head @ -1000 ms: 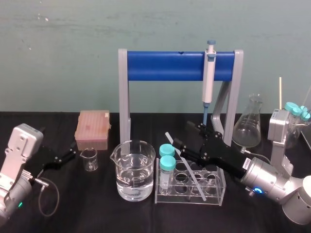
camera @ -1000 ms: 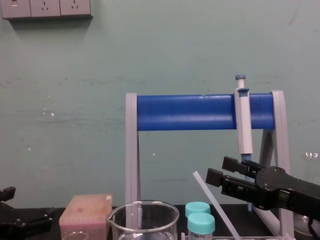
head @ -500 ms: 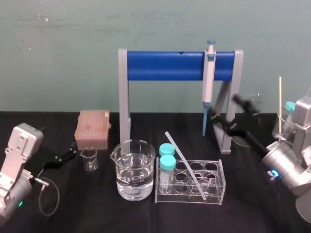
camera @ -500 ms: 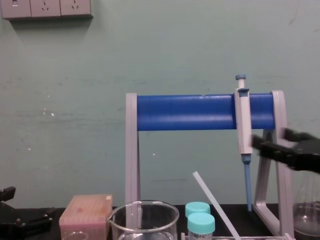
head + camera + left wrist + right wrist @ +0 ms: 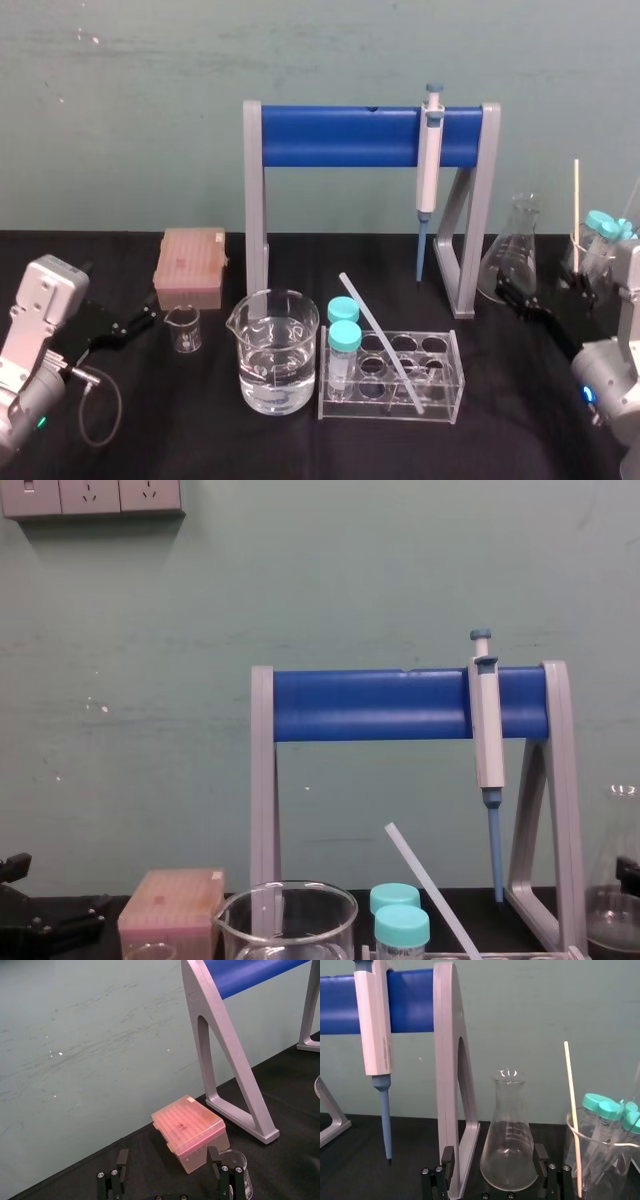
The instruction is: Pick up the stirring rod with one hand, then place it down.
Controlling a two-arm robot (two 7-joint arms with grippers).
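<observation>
The right gripper point(image 5: 494, 1159) has drawn back from the test tube rack point(image 5: 455, 392) towards the conical flask point(image 5: 512, 258), jaws apart; the stirring rod point(image 5: 380, 338) leans in the rack, apparently placed; the left gripper point(image 5: 140, 322) stays parked, jaws apart

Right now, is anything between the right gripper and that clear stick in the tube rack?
Partly. The right gripper sits low at the right, and the foot of the stand's right leg lies roughly between it and the stirring rod in the tube rack. Passing over that foot looks open.
</observation>
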